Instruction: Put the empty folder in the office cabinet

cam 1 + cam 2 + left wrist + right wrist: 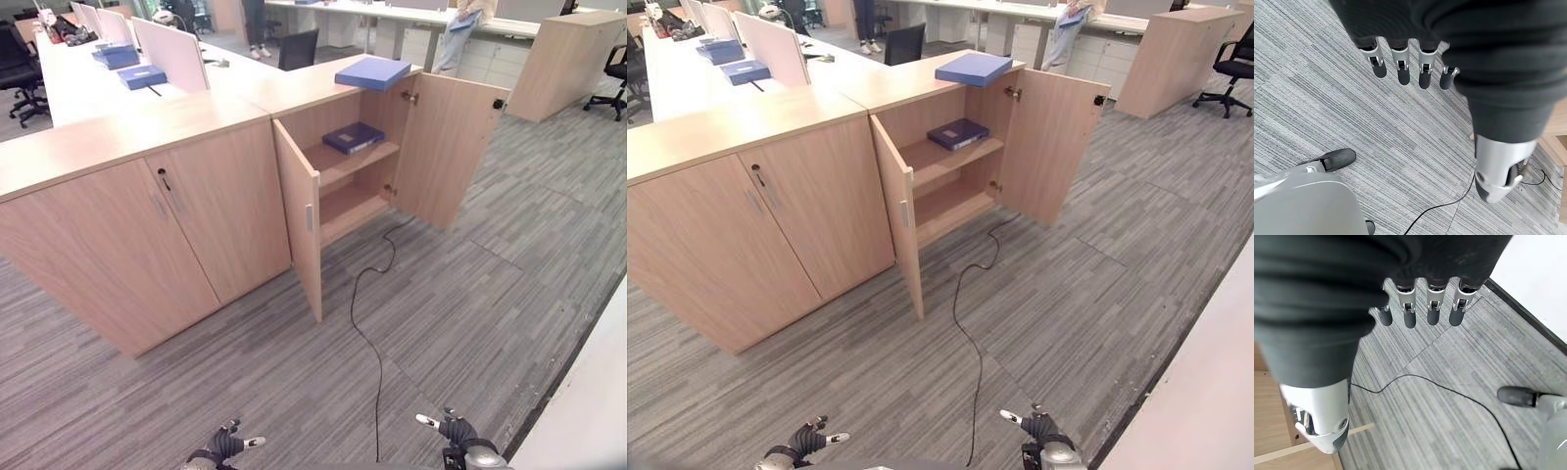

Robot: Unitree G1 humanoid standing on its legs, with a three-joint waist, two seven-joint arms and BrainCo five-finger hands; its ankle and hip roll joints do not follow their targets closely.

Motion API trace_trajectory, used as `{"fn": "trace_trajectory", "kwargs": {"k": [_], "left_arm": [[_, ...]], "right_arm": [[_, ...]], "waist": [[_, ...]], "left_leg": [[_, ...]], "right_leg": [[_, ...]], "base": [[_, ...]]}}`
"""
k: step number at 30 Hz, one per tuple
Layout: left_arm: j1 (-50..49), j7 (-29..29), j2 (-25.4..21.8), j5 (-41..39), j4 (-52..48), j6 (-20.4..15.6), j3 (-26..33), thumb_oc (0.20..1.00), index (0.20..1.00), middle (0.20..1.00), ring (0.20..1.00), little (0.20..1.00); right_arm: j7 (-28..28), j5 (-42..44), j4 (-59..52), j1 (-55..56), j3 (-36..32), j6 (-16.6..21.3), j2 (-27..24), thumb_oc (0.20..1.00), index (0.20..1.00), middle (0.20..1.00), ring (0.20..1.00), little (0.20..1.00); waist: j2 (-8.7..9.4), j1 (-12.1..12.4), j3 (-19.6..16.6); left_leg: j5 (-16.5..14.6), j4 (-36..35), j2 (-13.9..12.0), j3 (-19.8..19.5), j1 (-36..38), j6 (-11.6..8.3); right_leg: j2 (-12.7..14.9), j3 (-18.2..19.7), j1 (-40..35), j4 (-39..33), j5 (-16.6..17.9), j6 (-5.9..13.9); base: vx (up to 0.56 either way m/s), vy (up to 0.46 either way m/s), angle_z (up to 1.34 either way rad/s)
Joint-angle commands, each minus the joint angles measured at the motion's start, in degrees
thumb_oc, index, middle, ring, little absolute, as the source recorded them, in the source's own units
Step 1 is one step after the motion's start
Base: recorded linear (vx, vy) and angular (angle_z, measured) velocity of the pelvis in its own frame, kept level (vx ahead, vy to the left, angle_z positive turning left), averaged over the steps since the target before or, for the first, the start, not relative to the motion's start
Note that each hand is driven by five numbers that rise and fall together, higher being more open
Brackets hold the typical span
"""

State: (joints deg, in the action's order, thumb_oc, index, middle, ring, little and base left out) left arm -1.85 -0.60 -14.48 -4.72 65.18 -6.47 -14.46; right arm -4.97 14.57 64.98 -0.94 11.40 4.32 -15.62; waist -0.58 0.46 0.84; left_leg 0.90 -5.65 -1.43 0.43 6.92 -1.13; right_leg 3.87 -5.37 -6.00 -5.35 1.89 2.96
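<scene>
Standing open, the office cabinet (358, 166) has both doors swung wide: the left door (300, 215) juts toward the camera, the right door (446, 147) is folded back on the far side. A blue folder (373, 71) lies flat on the worktop (196, 117) forming the cabinet's top, right above the open compartment, one corner overhanging the front edge. A darker blue folder (354, 137) lies flat on the upper shelf (343, 162) inside the cabinet; the lower shelf (348, 209) sits beneath it. Beside the open cabinet, on its left, a second cabinet (147, 235) has its doors closed.

Left hand (1400, 61) hangs low over the grey striped carpet (470, 294), well apart from the cabinet; fingers (1423, 73) straight, slightly spread, holding nothing, thumb out to the side. Right hand (1420, 308) likewise hangs over the carpet, fingers (1433, 311) straight in a row, relaxed, nothing between them.

Beyond the cabinet, further blue folders (142, 76) rest on the long worktop next to pale divider panels (171, 49). A black office chair (298, 49) stands behind the cabinet. Farther back, a person (460, 34) stands at a white desk holding something blue. A tall wooden unit (563, 64) stands well to the right of the cabinet.
</scene>
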Motion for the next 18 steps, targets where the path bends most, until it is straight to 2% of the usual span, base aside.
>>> {"fn": "trace_trajectory", "kwargs": {"k": [1, 6, 9, 12, 13, 15, 16, 18], "left_arm": [[5.12, -0.17, -1.83, -0.89, 2.57, -1.65, -0.11, 1.000, 1.000, 1.000, 1.000, 1.000], [5.48, -0.02, -2.17, -1.30, 2.66, -1.55, -0.01, 1.000, 1.000, 1.000, 1.000, 1.000], [5.71, -0.15, -2.51, -1.53, 2.61, -1.48, 0.03, 1.000, 1.000, 1.000, 1.000, 1.000], [6.19, -0.24, -3.06, -1.80, 2.07, -1.44, -0.12, 1.000, 1.000, 1.000, 1.000, 1.000], [6.22, -0.24, -3.07, -1.80, 2.07, -1.44, -0.11, 1.000, 1.000, 1.000, 1.000, 1.000], [6.56, -0.27, -3.47, -2.27, 1.51, -1.57, -0.02, 1.000, 1.000, 1.000, 1.000, 1.000], [6.93, -0.31, -3.91, -2.51, 0.81, -1.72, -0.13, 1.000, 1.000, 1.000, 1.000, 1.000], [7.34, -0.59, -4.34, -2.81, 0.67, -1.76, -0.04, 1.000, 1.000, 1.000, 1.000, 1.000]], "right_arm": [[0.08, -0.38, 0.04, -3.99, 2.47, 1.02, 0.13, 1.000, 1.000, 1.000, 1.000, 1.000], [0.28, -0.65, 0.56, -4.66, 2.84, 0.67, 0.30, 1.000, 1.000, 1.000, 1.000, 1.000], [0.31, -0.63, 0.33, -5.20, 3.08, 0.56, 0.59, 1.000, 1.000, 1.000, 1.000, 1.000], [0.25, -0.49, -0.73, -6.27, 3.55, 0.70, 0.80, 1.000, 1.000, 1.000, 1.000, 1.000], [0.25, -0.49, -0.73, -6.29, 3.55, 0.70, 0.80, 1.000, 1.000, 1.000, 1.000, 1.000], [0.16, -0.09, -1.15, -7.00, 3.48, 0.85, 0.98, 1.000, 1.000, 1.000, 1.000, 1.000], [0.12, 0.35, -1.31, -7.66, 3.37, 1.01, 1.29, 1.000, 1.000, 1.000, 1.000, 1.000], [0.04, 0.67, -1.69, -8.86, 3.56, 1.05, 1.51, 1.000, 1.000, 1.000, 1.000, 1.000]], "waist": [[1.60, 0.28, 1.96], [1.97, 0.65, 2.47], [2.05, 0.76, 3.02], [1.80, 1.00, 4.52], [1.82, 1.05, 4.49], [1.57, 1.00, 5.73], [1.14, 0.81, 6.66], [0.44, 0.52, 8.00]], "left_leg": [[-4.38, 0.65, 0.33, -1.32, 0.18, -1.03], [-4.55, 0.65, 0.81, -1.60, -0.30, -0.45], [-4.58, 0.65, 1.05, -1.75, -0.41, 0.24], [-4.43, 1.31, 1.29, -1.82, -0.80, 1.74], [-4.44, 1.33, 1.31, -1.77, -0.87, 1.76], [-4.63, 2.74, 1.37, -1.68, -1.79, 2.51], [-4.99, 4.22, 1.08, -1.47, -2.79, 3.02], [-5.15, 5.28, 0.56, -0.66, -3.52, 3.38]], "right_leg": [[3.37, -2.49, -1.30, 0.35, -1.49, 3.96], [3.85, -2.83, -1.06, 0.74, -1.29, 4.13], [4.15, -2.45, 0.46, 3.59, -1.76, 4.12], [4.16, -1.60, 4.32, 10.36, -3.15, 4.29], [4.19, -1.53, 4.50, 10.57, -3.25, 4.30], [4.16, -1.26, 7.32, 15.19, -3.31, 5.02], [4.30, -1.63, 10.98, 20.88, -2.32, 6.20], [5.09, -2.88, 15.07, 26.61, 1.12, 7.92]], "base": [[0.01, 0.035, 0.01], [0.01, 0.031, 0.01], [-0.01, 0.047, 0.01], [-0.04, 0.073, -0.03], [-0.06, 0.079, -0.07], [-0.07, 0.084, -0.06], [-0.09, 0.120, -0.12], [-0.09, 0.107, -0.24]]}}
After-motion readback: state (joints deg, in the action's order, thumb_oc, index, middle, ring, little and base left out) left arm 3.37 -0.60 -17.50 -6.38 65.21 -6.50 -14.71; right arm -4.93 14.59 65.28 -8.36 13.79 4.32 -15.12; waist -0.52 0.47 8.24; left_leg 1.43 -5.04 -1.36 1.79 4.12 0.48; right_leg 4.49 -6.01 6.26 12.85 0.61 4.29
